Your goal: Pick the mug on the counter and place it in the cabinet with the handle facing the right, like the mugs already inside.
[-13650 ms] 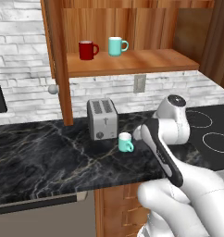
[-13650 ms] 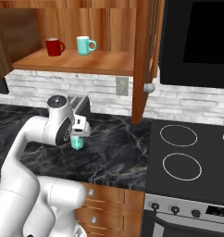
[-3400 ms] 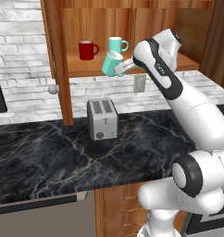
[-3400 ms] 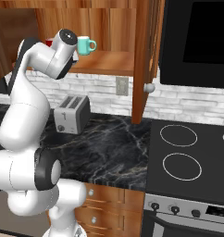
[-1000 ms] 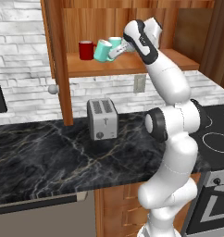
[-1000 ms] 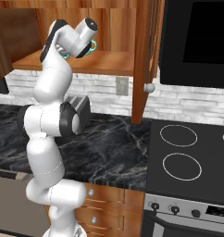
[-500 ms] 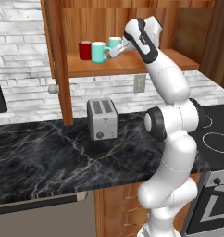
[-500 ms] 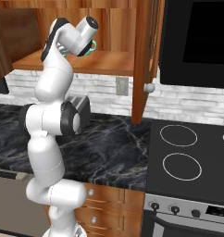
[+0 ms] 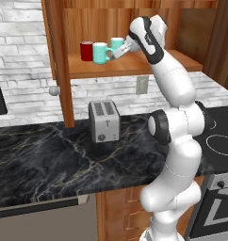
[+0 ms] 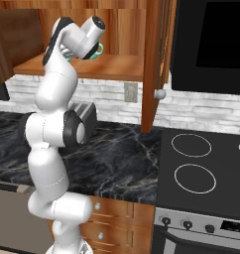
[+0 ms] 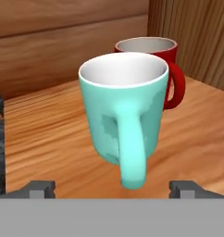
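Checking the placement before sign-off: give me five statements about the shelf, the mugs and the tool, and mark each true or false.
1. A teal mug stands upright on the cabinet shelf. True.
2. The tool is clamped on that mug. False: its fingertips stand wide apart, clear of the mug.
3. The dark red mug lies tipped over. False: it stands upright.
4. A toaster sits on the counter. True.
5. A teal mug is on the counter. False: both teal mugs, including the second teal mug, are on the shelf.

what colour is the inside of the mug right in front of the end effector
White inside, teal outside; the mug shows best in the hand view.
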Tool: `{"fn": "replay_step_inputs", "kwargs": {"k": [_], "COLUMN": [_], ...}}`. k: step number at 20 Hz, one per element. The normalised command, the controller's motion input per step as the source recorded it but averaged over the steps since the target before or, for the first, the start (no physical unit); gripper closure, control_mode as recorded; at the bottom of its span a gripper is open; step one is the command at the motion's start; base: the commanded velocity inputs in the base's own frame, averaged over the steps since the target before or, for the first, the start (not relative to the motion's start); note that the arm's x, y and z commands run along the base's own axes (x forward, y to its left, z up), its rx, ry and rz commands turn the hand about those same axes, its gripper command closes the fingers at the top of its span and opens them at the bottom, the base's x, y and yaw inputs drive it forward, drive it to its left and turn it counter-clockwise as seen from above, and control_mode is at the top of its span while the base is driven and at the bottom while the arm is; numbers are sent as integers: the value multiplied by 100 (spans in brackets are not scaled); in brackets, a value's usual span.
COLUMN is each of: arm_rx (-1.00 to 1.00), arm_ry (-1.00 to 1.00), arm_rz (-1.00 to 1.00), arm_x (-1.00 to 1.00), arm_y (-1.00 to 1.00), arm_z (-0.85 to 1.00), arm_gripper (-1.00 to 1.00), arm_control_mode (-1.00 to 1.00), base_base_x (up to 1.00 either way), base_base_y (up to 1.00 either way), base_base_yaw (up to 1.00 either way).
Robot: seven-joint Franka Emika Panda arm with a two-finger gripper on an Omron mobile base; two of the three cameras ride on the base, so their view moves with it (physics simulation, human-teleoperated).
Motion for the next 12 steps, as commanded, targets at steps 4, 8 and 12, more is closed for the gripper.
{"fn": "replay_step_inputs", "kwargs": {"k": [4,8,12], "arm_rx": [0,0,0], "arm_ry": [-3,-7,-9], "arm_rz": [7,7,7], "arm_x": [-42,-42,-46], "arm_y": [0,0,0], "arm_z": [-1,-9,-23], "arm_gripper": [-100,-100,-100], "arm_control_mode": [-100,-100,-100], "base_base_x": [0,0,0], "base_base_y": [0,0,0], "base_base_yaw": [0,0,0]}}
